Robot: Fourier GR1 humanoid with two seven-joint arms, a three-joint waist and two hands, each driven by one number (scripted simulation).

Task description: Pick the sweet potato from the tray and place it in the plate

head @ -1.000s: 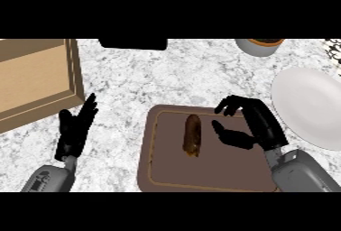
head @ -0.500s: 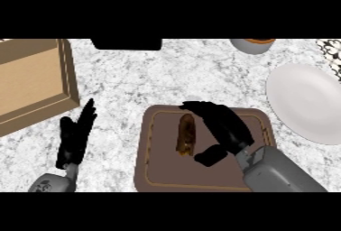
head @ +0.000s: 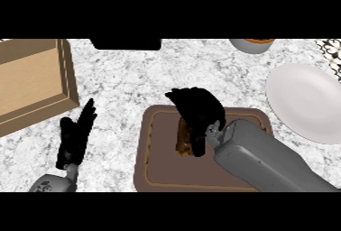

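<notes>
The sweet potato [head: 182, 139] lies lengthwise on the brown tray [head: 160, 173] in the lower middle; only its left side and lower end show. My right hand [head: 198, 109] lies over it from the right, fingers stretched out past its upper end, and the grey forearm comes in from the lower right. The white plate [head: 303, 101] rests on the counter to the right of the tray, with nothing on it. At the left of the tray my left hand [head: 75, 135] rests open on the marble, fingers pointing up.
A wooden box [head: 33, 85] fills the upper left. A black object [head: 126, 43] sits at the back edge. At the back right stands a grey bowl [head: 251, 45], and a patterned thing [head: 331, 47] shows at the right edge.
My right hand has moved left from the tray's right side onto the sweet potato and its fingers reach out past it. The left hand has stayed put.
</notes>
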